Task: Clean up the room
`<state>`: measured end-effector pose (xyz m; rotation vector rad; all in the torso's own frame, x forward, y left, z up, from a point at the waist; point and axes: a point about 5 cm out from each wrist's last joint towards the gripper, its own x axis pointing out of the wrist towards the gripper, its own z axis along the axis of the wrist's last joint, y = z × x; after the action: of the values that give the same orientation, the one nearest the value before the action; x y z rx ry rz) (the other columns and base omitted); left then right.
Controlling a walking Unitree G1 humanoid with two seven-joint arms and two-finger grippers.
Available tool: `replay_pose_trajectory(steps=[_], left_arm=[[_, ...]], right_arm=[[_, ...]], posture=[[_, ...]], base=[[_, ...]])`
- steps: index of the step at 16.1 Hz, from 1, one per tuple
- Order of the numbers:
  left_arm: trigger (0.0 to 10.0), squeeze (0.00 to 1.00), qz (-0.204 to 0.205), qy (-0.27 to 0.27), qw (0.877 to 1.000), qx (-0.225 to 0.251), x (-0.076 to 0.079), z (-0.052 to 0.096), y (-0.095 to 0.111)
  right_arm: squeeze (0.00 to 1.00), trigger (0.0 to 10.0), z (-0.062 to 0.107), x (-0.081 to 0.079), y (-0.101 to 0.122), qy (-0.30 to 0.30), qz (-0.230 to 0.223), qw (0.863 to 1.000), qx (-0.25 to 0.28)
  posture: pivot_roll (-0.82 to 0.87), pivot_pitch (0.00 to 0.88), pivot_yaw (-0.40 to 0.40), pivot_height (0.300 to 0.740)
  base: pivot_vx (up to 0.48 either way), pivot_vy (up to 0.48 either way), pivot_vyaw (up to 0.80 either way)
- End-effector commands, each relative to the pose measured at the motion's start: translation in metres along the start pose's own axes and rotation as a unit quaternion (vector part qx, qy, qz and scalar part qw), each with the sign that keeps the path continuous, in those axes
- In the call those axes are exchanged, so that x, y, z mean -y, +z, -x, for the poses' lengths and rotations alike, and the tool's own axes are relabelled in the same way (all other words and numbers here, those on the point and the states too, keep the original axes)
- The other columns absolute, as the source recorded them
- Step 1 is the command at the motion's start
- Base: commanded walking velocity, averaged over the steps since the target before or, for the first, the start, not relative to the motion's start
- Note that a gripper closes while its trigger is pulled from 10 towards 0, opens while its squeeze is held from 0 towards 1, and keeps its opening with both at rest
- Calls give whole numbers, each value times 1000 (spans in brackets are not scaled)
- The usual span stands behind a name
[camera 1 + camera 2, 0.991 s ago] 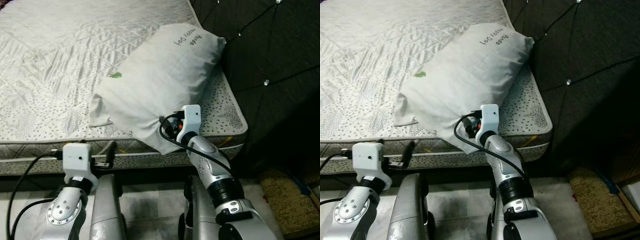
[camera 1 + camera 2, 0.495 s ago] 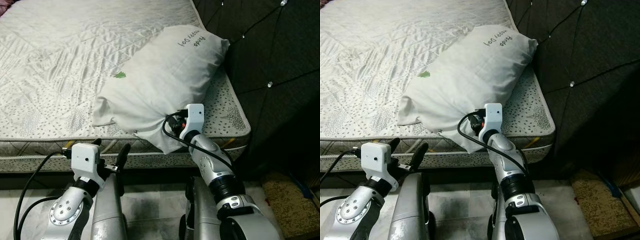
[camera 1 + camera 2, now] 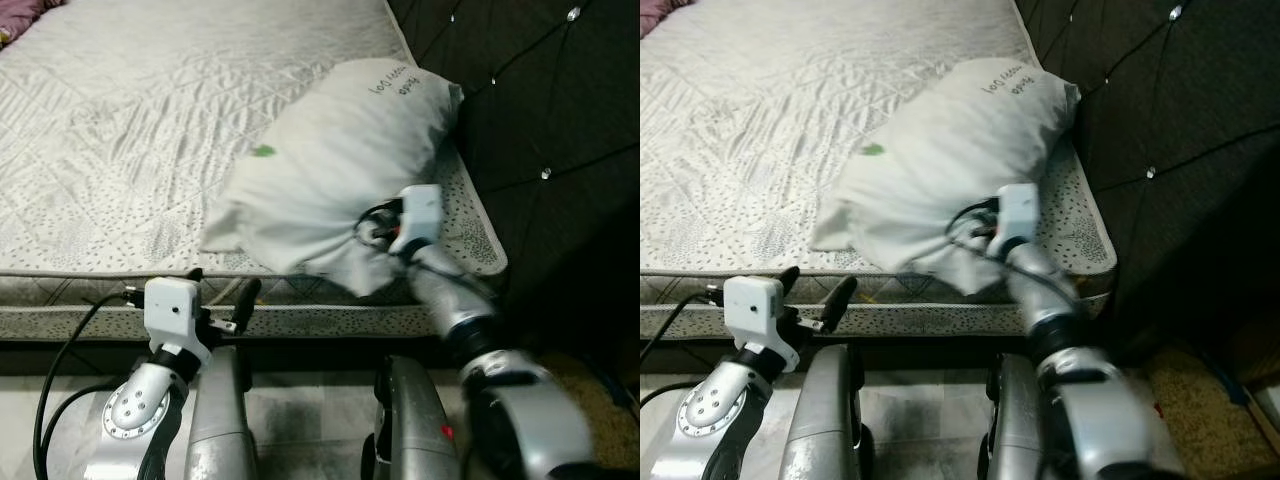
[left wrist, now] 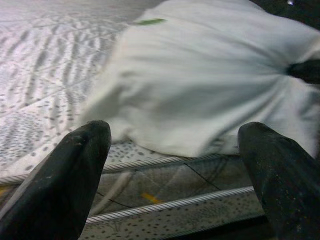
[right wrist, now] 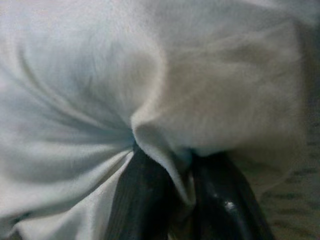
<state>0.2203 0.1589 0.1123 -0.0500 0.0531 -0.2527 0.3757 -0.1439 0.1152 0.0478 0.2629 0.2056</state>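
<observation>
A white pillow (image 3: 335, 170) with a small green mark and dark lettering lies on the near right corner of the bed (image 3: 120, 150), against the dark headboard. My right gripper (image 5: 172, 192) is shut on a fold of the pillow's near end; the fabric bunches between its fingers (image 5: 142, 200). In the eye views the right wrist (image 3: 415, 215) presses into that end of the pillow. My left gripper (image 3: 222, 298) stands open in front of the mattress edge, below and left of the pillow, with nothing between its fingers (image 4: 75, 175).
A dark tufted headboard (image 3: 540, 110) rises along the bed's right side. The grey speckled mattress edge (image 3: 80, 320) runs across in front of me. A tan mat (image 3: 1230, 400) lies on the floor at the right. My own legs stand on pale tiles below.
The right arm has pushed forward and to the right with the pillow's end in its grip, bunching the pillow toward the headboard. The left gripper has risen slightly toward the mattress edge.
</observation>
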Motion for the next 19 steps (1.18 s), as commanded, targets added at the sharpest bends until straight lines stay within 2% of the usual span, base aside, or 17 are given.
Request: replay_pose_trajectory(steps=[1,2,3,5,8,9,11,13,14,16,17,18,19], left_arm=[[10000,0,-4,5,1000,-1,-2,-1,-1],[10000,0,-4,5,1000,1,-1,-3,-1],[10000,0,-4,4,1000,2,-1,-4,-1],[10000,0,-5,7,1000,3,-1,-6,-2],[10000,0,-6,14,1000,3,-1,-6,-3],[10000,0,-7,16,1000,2,-1,-5,-4],[10000,0,-6,19,1000,-2,1,-5,-6],[10000,0,-6,19,1000,-3,2,-5,-6],[10000,0,-6,20,1000,-5,2,-6,-6],[10000,0,-7,22,1000,-5,1,-8,-6],[10000,0,-10,23,1000,-7,1,-9,-6],[10000,0,-11,23,1000,-7,1,-9,-6],[10000,0,-12,24,1000,-6,1,-9,-6]], right_arm=[[0,0,2,30,29,-53,18,998,40],[0,0,8,59,47,-96,38,993,50],[0,0,9,67,52,-107,40,992,53],[0,0,24,105,76,-166,61,982,64],[0,0,34,126,74,-195,66,977,58],[0,0,35,126,67,-193,68,978,51],[0,0,35,120,36,-171,65,983,19],[0,0,32,100,7,-114,41,993,4],[0,0,30,84,-4,-71,36,997,5],[0,0,29,61,-13,2,48,999,6],[0,0,28,55,-12,35,62,997,5],[0,0,27,57,-8,35,77,996,4],[0,0,27,68,0,5,107,994,2]], posture=[[96,9,-20,528],[93,6,-21,528],[92,6,-21,528],[86,8,-22,528],[81,16,-25,528],[80,19,-24,528],[75,28,-18,528],[71,32,-11,528],[70,34,-10,528],[66,37,-6,528],[66,38,-6,528],[65,37,-7,528],[66,37,-10,528]], base=[[0,0,0],[0,0,0],[0,0,0],[0,0,0],[0,0,0],[0,0,0],[0,0,0],[0,0,0],[0,0,0],[0,0,0],[0,0,0],[0,0,0],[0,0,0]])
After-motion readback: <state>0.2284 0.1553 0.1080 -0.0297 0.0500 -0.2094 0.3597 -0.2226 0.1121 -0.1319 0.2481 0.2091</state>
